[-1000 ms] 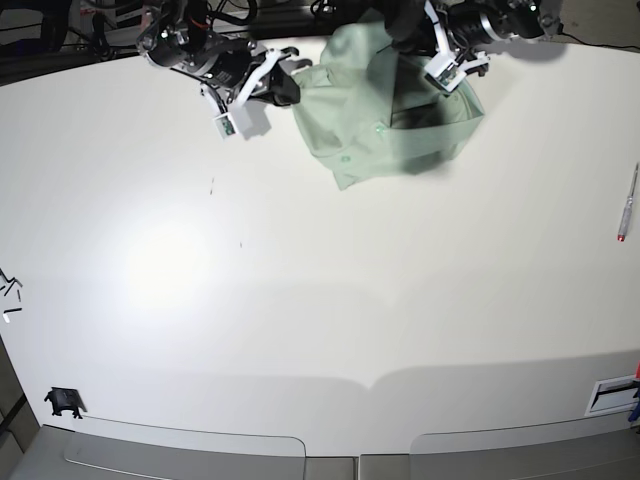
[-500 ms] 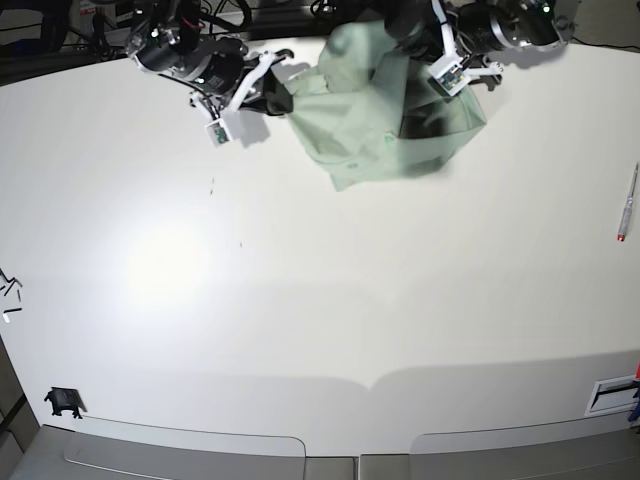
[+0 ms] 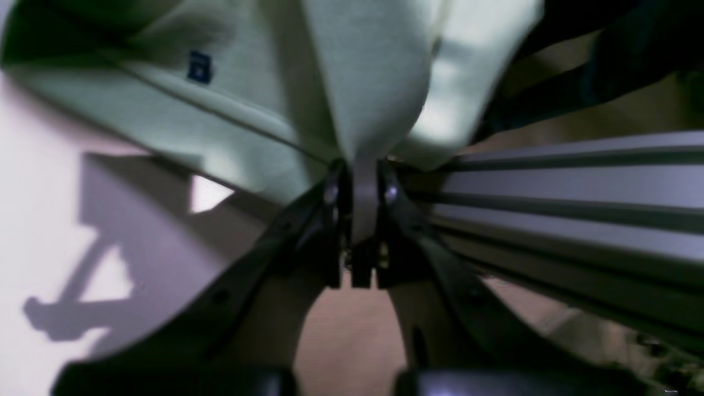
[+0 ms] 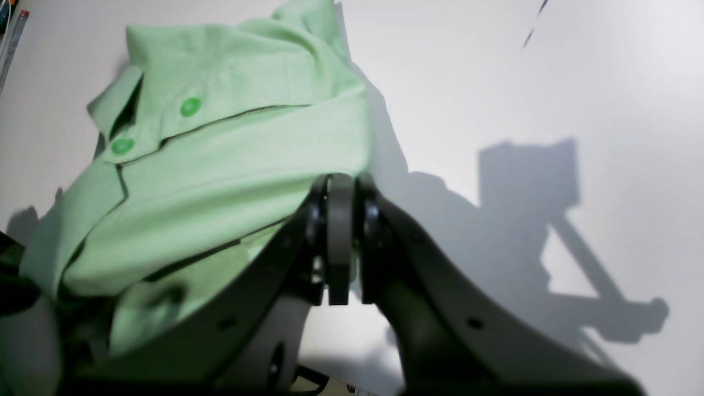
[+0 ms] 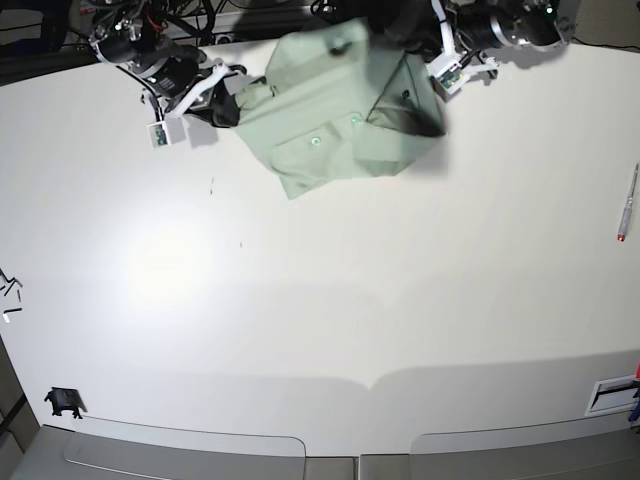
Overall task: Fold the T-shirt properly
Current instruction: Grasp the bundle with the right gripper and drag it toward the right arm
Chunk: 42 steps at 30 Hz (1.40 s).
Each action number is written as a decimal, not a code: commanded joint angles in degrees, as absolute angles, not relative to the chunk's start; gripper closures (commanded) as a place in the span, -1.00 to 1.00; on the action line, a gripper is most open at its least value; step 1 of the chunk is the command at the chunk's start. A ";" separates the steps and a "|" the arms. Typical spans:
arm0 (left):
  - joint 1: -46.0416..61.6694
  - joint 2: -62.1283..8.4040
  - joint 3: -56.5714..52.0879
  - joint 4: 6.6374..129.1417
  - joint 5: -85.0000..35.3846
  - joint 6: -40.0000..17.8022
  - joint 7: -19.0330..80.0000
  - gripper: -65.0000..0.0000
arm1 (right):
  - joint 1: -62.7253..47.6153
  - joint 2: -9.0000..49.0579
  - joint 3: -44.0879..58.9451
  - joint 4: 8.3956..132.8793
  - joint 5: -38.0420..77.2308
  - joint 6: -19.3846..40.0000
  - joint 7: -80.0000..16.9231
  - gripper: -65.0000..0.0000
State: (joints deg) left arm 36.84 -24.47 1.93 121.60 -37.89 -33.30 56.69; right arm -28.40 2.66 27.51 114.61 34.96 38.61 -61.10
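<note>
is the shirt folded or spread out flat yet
Neither: the shirt is bunched and lifted, held between the left claw and right claw, its buttoned placket creased and the body draped, not lying flat.

Base view: shirt [image 5: 340,120] bunched at far edge of table [image 5: 320,330]; top hem runs under dark gear at frame top, sleeves can't be made out. Right gripper [image 5: 232,103] tips at edge of cloth. Left gripper [image 5: 432,62] mostly clear of shirt and cut by top edge.

L wrist view: heavily blurred. Cloth fills upper frame, cut off top and left; small blue tag [image 3: 199,67] unreadable. Grey rails [image 3: 577,187] at right, soft focus, identity unclear.

R wrist view: shirt's lower left part lost behind finger [image 4: 258,286] and frame edge. Pen [image 4: 12,38] clipped at top left.

Base view: small dark bits [image 5: 10,290] at left edge, too small to tell.
</note>
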 commanded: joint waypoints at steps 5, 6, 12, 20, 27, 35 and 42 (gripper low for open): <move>37.19 -24.80 1.87 122.67 -43.16 -36.71 58.72 1.00 | -28.29 2.85 27.79 115.81 36.29 38.74 -59.59 1.00; 37.17 -24.80 1.87 122.67 -43.16 -36.69 58.70 1.00 | -28.29 2.85 27.79 115.81 36.47 38.74 -59.86 1.00; 37.17 -24.82 1.87 122.67 -43.13 -36.69 58.74 0.80 | -28.29 2.90 27.79 115.83 42.37 38.74 -65.65 0.31; 37.17 -24.99 1.87 122.67 -43.13 -36.69 58.72 0.53 | -29.28 2.87 27.79 121.73 50.87 38.81 -74.74 0.30; 37.12 -24.97 1.85 126.63 -37.34 -36.69 58.35 0.53 | -27.64 2.85 27.29 128.55 61.87 40.00 -70.76 0.45; 37.15 -24.95 1.87 130.85 -21.71 -26.39 47.75 1.00 | -19.55 4.93 16.58 128.09 50.92 40.00 -69.36 1.00; 37.17 -24.95 1.87 130.85 -11.25 -19.77 45.32 1.00 | -12.84 14.35 2.17 123.42 38.48 40.00 -66.67 1.00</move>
State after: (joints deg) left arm 36.95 -24.67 1.93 129.84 -10.87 -19.64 46.46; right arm -13.47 14.11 1.83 122.58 37.36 39.70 -68.12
